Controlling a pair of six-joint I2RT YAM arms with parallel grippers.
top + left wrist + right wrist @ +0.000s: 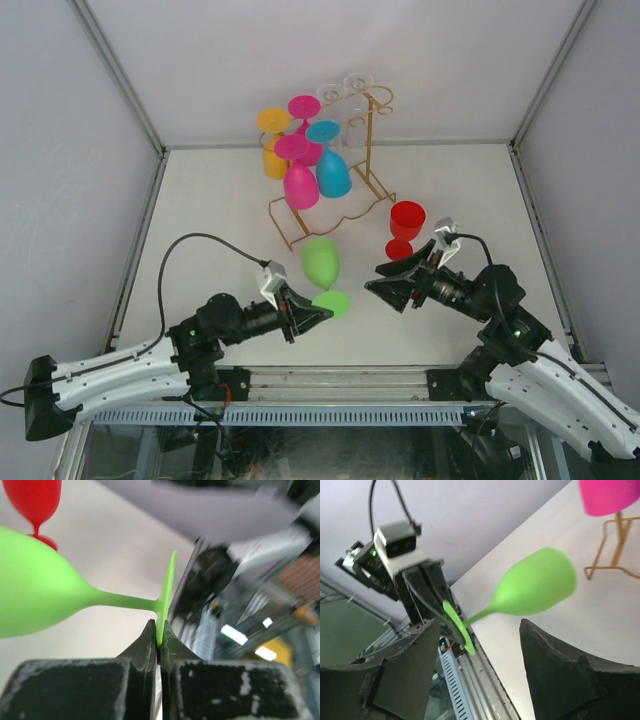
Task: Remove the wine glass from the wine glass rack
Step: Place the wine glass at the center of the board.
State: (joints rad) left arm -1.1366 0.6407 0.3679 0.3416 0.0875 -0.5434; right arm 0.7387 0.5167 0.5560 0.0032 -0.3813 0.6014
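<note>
Left pincer (157,630) clenched on the foot rim of the green wine glass (321,262), which hangs sideways over the bench (220,200), clear of the wine glass rack (371,140). Right pincer (385,280) released, jaws wide beside the bowl. Looks like a handover, so only 1 grip carries it.

We see a white table (210,200) boxed in by pale grey walls (330,60) with slim metal posts (118,75) at the two far corners.

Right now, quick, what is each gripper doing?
Left gripper: shut on the round foot of the matte lime-green wine glass.
Right gripper: open, holding nothing.
</note>
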